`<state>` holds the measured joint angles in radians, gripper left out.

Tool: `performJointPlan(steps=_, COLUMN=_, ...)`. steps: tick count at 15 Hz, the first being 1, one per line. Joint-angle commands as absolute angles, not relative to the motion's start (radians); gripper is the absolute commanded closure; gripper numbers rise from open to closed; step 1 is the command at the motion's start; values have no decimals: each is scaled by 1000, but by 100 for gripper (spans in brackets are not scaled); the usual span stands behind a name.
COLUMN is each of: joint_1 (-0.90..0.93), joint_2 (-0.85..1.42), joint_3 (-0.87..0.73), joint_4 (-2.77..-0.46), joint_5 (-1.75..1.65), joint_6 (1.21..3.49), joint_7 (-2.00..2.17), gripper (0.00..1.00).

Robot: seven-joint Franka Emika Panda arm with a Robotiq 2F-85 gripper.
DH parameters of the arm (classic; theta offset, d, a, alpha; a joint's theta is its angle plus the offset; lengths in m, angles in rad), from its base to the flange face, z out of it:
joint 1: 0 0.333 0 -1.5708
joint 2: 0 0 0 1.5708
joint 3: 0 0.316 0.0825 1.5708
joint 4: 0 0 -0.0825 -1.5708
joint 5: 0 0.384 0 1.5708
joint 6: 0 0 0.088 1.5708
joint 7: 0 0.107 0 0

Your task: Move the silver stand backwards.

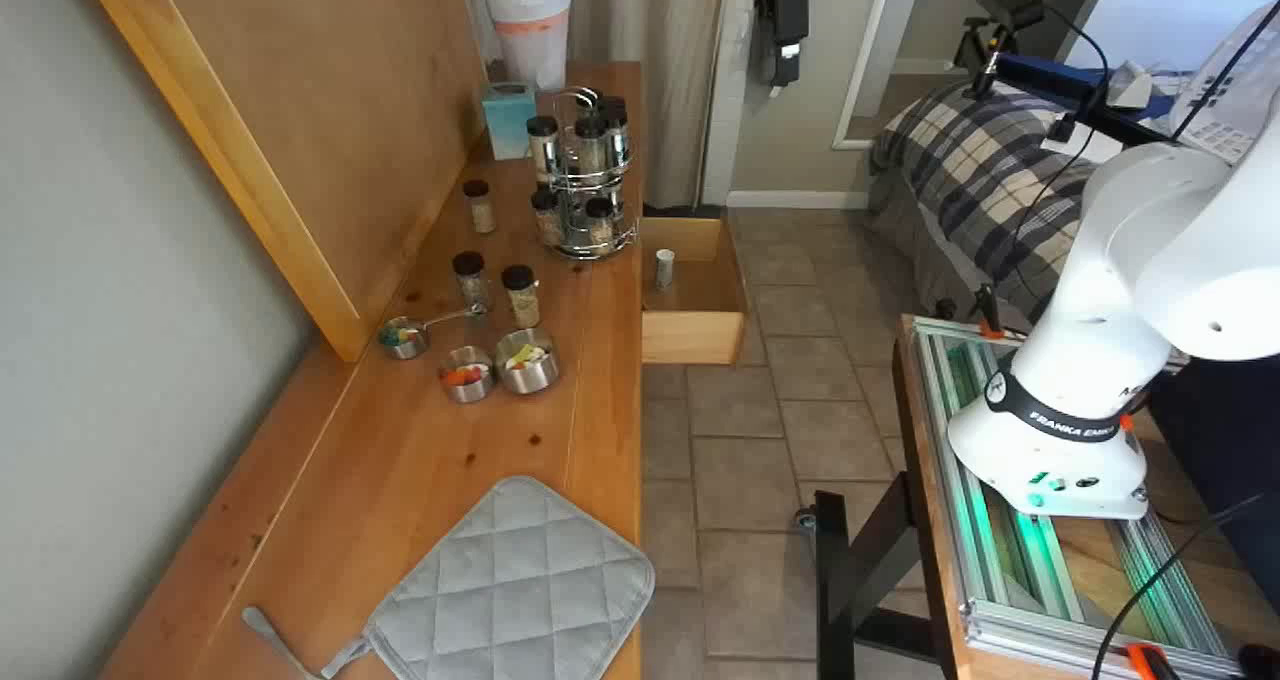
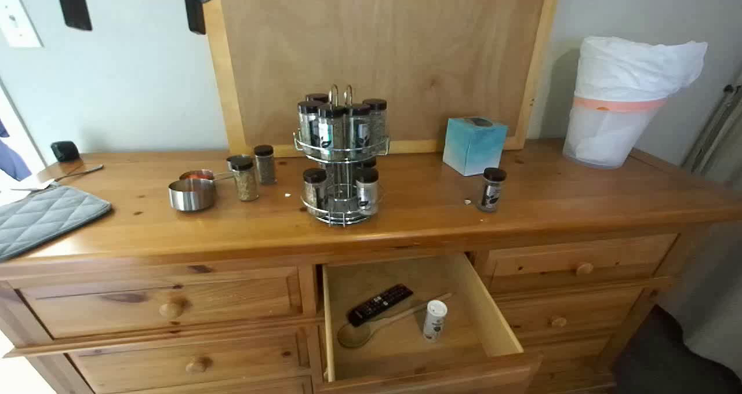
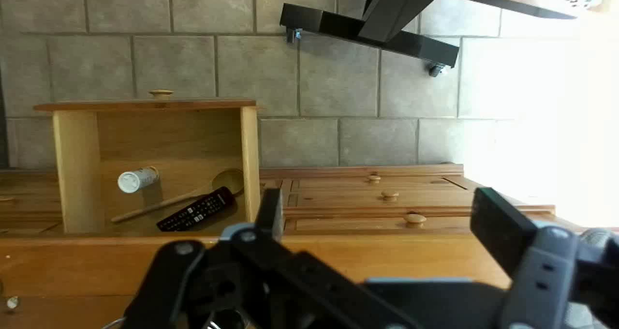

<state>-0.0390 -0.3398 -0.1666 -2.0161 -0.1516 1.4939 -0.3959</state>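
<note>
- While the silver stand (image 2: 342, 161) holds jars (image 2: 331, 134), a blue box (image 2: 474, 148) sits at its three o'clock in an exterior view.
- Gripper (image 3: 379, 215): jaws wide apart.

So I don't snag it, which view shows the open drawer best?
The wrist view: it looks down into the drawer, unblocked by the gripper. Both exterior views show less: in an exterior view, the frame crops its front; in an exterior view, a side wall partly hides its inside.
</note>
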Motion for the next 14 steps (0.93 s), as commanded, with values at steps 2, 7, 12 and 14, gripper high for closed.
performJointPlan(steps=2, joint_1=-44, joint_2=-339, joint_3=-162, joint_4=-2014, joint_5=-150, joint_6=1492, joint_7=-397, gripper=0)
performJointPlan(steps=7, joint_1=-44, joint_2=-339, joint_3=-162, joint_4=-2014, joint_5=-150, joint_6=1492, joint_7=-397, gripper=0)
performJointPlan(steps=12, joint_1=-49, joint_2=-313, joint_3=-164, joint_4=-1989, joint_5=-135, joint_6=1526, joint_7=-355, gripper=0)
performJointPlan(steps=14, joint_1=-50, joint_2=-287, joint_3=-167, joint_4=-1961, joint_5=-119, joint_6=1576, joint_7=-330, gripper=0)
